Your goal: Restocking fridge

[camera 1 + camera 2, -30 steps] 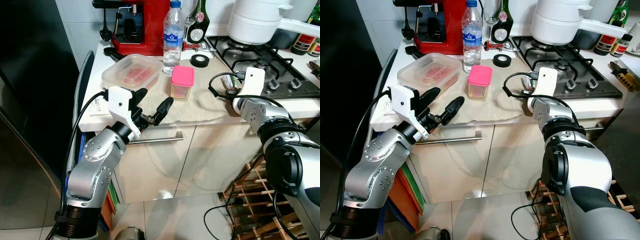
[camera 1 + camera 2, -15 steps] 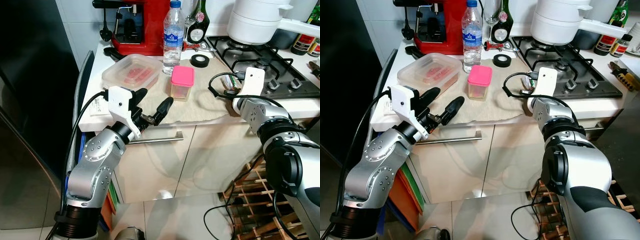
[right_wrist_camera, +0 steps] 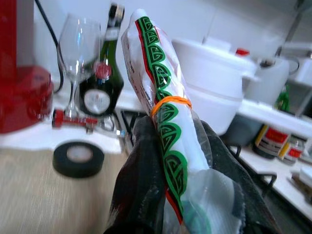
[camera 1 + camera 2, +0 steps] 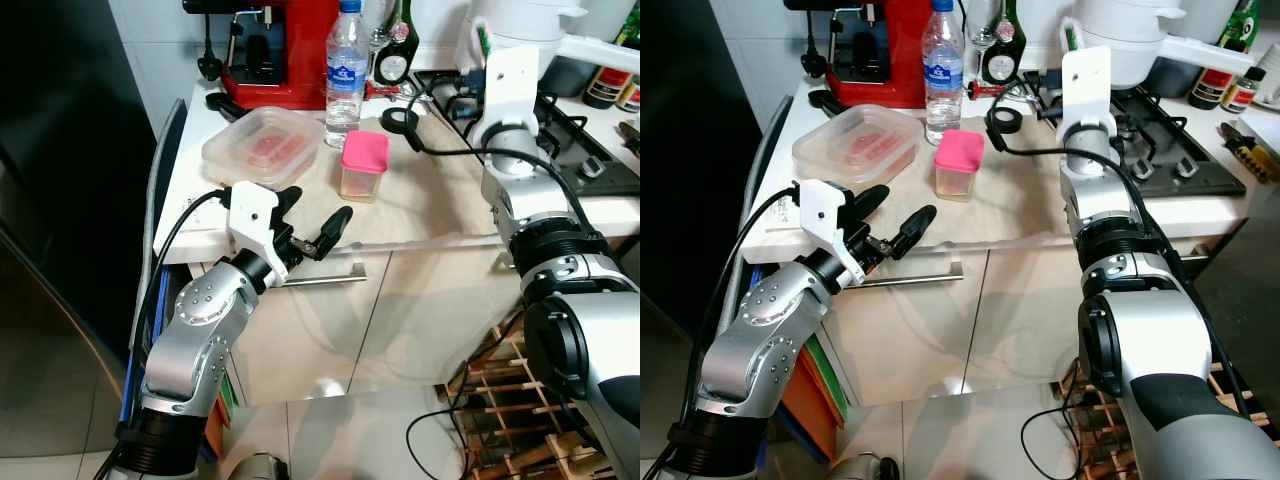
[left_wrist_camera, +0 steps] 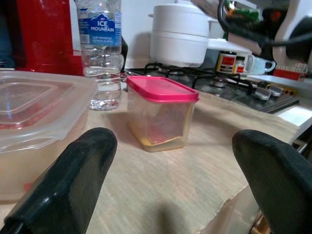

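left end effector (image 4: 312, 222) spread wide; right end effector (image 3: 183, 161) raised, clamped.

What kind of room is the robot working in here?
Most likely a home kitchen: a gas hob with a white pot, a red coffee machine, and a worktop above cabinet doors.

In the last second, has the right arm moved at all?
Yes. The right gripper, shut on a green-printed bag, has risen from the counter's front edge, still well in front of the white pot on the stove.
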Robot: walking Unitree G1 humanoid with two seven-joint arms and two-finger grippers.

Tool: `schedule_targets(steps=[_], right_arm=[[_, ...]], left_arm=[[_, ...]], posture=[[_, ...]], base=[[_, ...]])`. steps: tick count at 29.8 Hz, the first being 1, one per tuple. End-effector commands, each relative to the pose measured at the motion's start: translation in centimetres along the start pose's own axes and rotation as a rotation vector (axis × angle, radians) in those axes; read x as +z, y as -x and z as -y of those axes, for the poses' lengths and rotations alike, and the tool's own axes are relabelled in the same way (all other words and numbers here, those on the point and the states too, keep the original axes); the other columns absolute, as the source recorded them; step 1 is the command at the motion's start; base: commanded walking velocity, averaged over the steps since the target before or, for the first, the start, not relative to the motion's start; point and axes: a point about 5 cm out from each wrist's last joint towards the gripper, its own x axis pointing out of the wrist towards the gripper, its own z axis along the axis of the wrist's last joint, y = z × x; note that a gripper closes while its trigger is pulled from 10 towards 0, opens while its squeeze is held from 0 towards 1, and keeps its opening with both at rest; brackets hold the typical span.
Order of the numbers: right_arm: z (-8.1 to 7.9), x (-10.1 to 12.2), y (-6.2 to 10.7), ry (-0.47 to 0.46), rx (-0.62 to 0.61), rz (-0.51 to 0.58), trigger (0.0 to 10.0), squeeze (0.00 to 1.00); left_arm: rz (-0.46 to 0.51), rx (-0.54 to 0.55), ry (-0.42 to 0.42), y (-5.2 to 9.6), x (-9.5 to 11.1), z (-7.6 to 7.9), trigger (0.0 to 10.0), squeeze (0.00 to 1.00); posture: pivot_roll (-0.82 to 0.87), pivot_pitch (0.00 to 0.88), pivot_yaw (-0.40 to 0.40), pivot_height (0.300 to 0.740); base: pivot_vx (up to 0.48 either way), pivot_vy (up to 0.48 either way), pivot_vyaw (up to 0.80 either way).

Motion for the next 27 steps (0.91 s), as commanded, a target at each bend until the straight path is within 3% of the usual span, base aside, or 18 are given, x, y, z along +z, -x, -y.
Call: schedule_targets(steps=[1,5,8,16,20,23,25,27], right_arm=[[0.3,0.0,0.1,0.009,-0.023,0.027,0.0,0.0],[0.5,0.5,0.6,0.039,-0.072,0.122,0.0,0.0],[0.7,-0.2,2.1,0.095,-0.127,0.2,0.0,0.0],[0.5,-3.0,4.6,0.109,-0.163,0.172,0.0,0.0],[0.6,-4.6,7.0,0.123,-0.184,0.166,0.0,0.0],[0.9,-5.1,10.1,0.117,-0.186,0.204,0.0,0.0],[0.9,-5.1,10.4,0.117,-0.184,0.209,0.0,0.0],[1.0,-5.7,13.2,0.144,-0.134,0.227,0.0,0.0]], left_arm=[[-0.009,0.003,-0.018,-0.2,-0.1,0.0,10.0,0.0],[-0.02,0.029,-0.051,-0.1,-0.5,-0.3,10.0,0.0],[-0.028,0.079,-0.053,0.1,-1.0,-0.5,10.0,0.0],[-0.065,0.164,-0.023,-0.3,-2.2,-1.0,10.0,0.0],[-0.065,0.256,-0.029,-0.2,-2.8,-1.9,10.0,0.0],[-0.028,0.302,-0.007,1.0,-2.9,-2.4,10.0,0.0],[-0.024,0.303,-0.001,1.1,-2.9,-2.4,10.0,0.0],[-0.04,0.297,-0.048,2.1,-3.2,-2.3,10.0,0.0]], posture=[[0.16,0.0,-0.022,0.74],[0.16,0.0,-0.025,0.74],[0.15,0.003,-0.023,0.74],[0.13,0.007,-0.02,0.74],[0.12,0.009,-0.02,0.74],[0.12,0.011,-0.022,0.74],[0.12,0.011,-0.022,0.74],[0.11,0.007,-0.024,0.74]], base=[[0.0,0.0,0.0],[0.0,0.0,0.0],[0.0,0.0,0.0],[0.0,0.0,0.0],[0.0,0.0,0.0],[0.0,0.0,0.0],[0.0,0.0,0.0],[0.0,0.0,0.0]])
